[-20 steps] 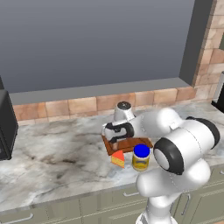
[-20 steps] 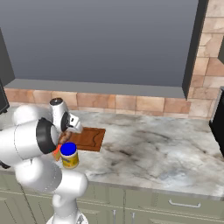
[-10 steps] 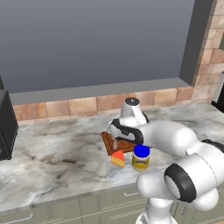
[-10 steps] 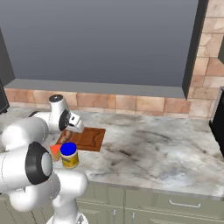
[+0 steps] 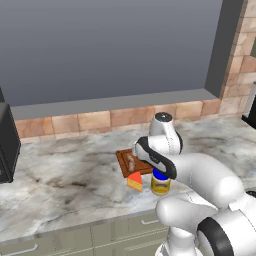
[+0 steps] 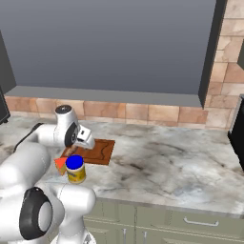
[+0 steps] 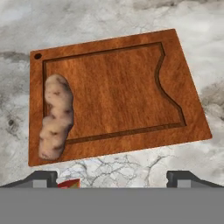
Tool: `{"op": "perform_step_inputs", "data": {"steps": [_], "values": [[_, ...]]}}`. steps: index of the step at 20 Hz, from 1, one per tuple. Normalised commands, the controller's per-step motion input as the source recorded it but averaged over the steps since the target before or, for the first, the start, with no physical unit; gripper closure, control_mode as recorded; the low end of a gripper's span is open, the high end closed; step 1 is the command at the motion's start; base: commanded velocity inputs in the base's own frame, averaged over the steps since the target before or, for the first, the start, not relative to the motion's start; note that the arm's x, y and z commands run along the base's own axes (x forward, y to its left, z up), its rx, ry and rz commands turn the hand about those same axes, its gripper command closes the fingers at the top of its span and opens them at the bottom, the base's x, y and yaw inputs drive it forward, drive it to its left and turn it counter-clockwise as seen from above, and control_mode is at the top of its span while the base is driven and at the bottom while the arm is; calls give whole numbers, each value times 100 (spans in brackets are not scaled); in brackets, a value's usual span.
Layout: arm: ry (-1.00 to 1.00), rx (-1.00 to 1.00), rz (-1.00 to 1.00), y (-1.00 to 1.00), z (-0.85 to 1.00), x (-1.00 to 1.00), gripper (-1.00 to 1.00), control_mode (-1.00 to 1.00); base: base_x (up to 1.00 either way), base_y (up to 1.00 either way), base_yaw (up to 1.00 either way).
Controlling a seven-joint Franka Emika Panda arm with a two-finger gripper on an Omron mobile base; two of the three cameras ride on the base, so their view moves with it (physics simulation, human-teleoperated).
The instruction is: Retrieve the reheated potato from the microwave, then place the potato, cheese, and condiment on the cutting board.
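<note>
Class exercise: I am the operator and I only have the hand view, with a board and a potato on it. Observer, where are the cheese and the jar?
Observer: The cheese lies on the counter, just off the board, by its near edge.
Operator: And the jar?
Observer: The blue-lidded jar stands on the counter beside the cheese, also off the board.
Operator: Is the potato free?
Observer: Yes, the potato lies along one edge of the board; the gripper is open above it.
</note>
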Motion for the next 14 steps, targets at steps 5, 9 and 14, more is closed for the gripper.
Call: {"op": "perform_step_inputs", "data": {"steps": [5, 9, 14], "values": [[5, 0, 0, -16, 1, -28, -100, -100, 0, 0, 0], [15, 0, 0, -2, 0, -24, -100, -100, 0, 0, 0], [23, 0, 0, 0, 3, -16, -100, -100, 0, 0, 0]]}}
